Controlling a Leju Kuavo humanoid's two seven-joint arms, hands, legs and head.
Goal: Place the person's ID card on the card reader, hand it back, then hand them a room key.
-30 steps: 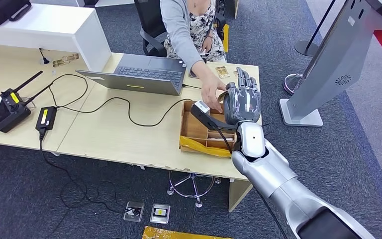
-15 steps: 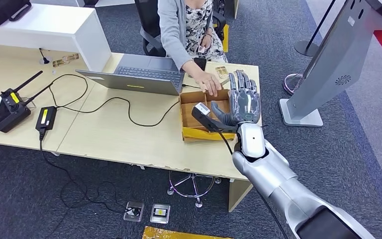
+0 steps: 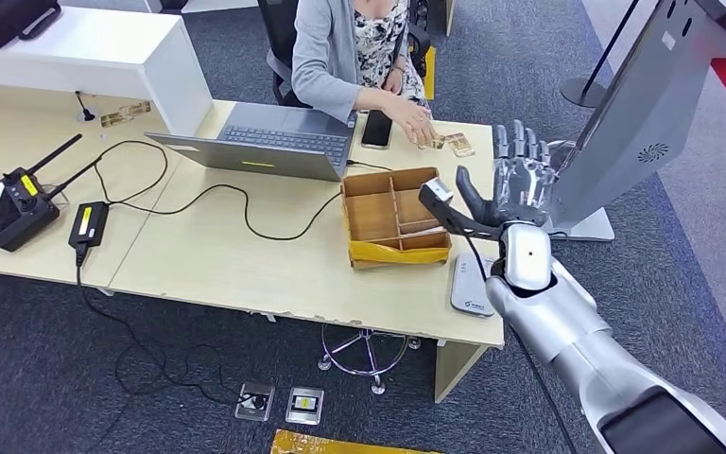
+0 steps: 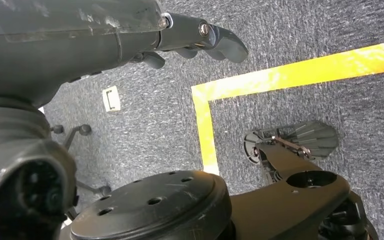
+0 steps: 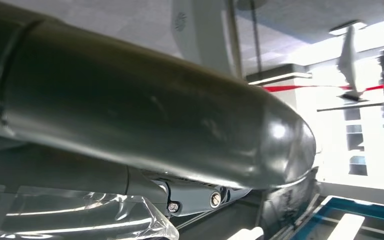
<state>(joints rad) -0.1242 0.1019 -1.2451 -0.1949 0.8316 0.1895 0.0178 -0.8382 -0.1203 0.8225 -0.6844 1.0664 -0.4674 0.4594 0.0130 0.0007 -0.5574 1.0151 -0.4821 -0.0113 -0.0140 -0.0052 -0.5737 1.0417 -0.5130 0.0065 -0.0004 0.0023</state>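
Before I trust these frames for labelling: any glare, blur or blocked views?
Head view: sharp and evenly lit, soft shadows on the desk. Right wrist view: blown-out glare at one side, the right hand close and blurred, blocking much. Left wrist view: clear on the carpet, the left hand looming dark.

You've got the table [image 3: 217, 255] running across the head view w/ the person [image 3: 350, 52] seated behind its far edge at 12 o'clock. The laptop [image 3: 269, 142] sits on the table in front of them; a phone [image 3: 376, 129] lies just at its 3 o'clock, and cards [image 3: 449, 143] lie further along at 3, under the person's hand [image 3: 419, 125]. The divided box [image 3: 395, 218] sits at 5 o'clock of the laptop, near the front edge. The card reader [image 3: 471, 284] lies at the box's 4 o'clock, on the table corner. Your right robot hand [image 3: 520, 180] is raised at the box's 3 o'clock, off the table's end. The controller [image 3: 14, 203] and power brick [image 3: 86, 225] sit far out at 9 o'clock.
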